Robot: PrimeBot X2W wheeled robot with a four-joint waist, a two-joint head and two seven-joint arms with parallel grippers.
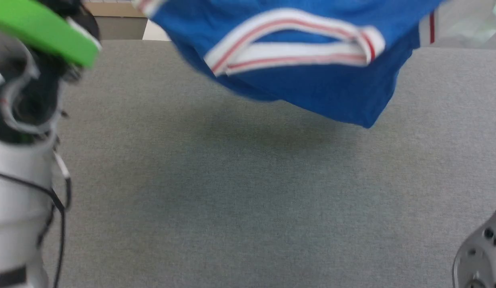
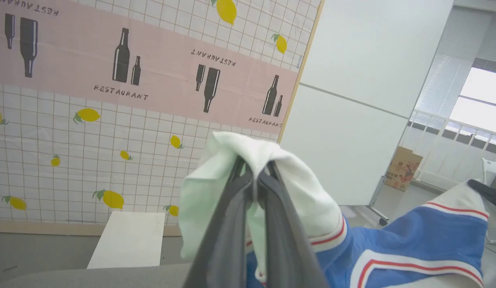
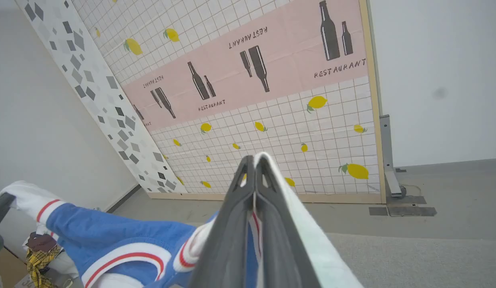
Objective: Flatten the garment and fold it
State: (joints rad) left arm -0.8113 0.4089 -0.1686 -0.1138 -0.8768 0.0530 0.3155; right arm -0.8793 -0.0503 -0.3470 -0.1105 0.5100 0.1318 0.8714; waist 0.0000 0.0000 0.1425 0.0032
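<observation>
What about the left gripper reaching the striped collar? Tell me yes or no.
Probably no: left gripper is shut on the garment's white sleeve, so it isn't free for the collar.

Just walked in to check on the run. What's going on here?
The robot holds a blue T-shirt with red-and-white trim in the air. Its left gripper is shut on a white sleeve, its right gripper on white fabric at the other side. The shirt hangs between them above the grey table, not yet flat or folded.
</observation>
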